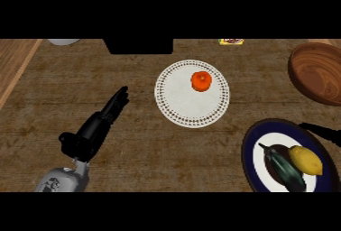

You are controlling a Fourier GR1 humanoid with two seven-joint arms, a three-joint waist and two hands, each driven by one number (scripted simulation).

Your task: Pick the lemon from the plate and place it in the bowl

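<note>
A yellow lemon (307, 160) lies on a dark blue plate (255, 152) with a white inner ring at the lower right, beside a dark green eggplant-like vegetable (283, 167). The brown wooden bowl (320, 74) sits at the upper right edge, partly cut off. My left hand (100, 124) rests on the counter at the left, fingers straight and pointing up-right, holding nothing. Only black fingertips of my right hand (323, 131) show at the right edge, just above the blue plate and up-right of the lemon.
A white dotted-rim plate (190, 110) in the middle carries an orange-red tomato-like fruit (201, 80). A black block (140, 46) stands at the back edge, a grey round object (63, 41) at the top left, and a small packet (231, 41) at the top.
</note>
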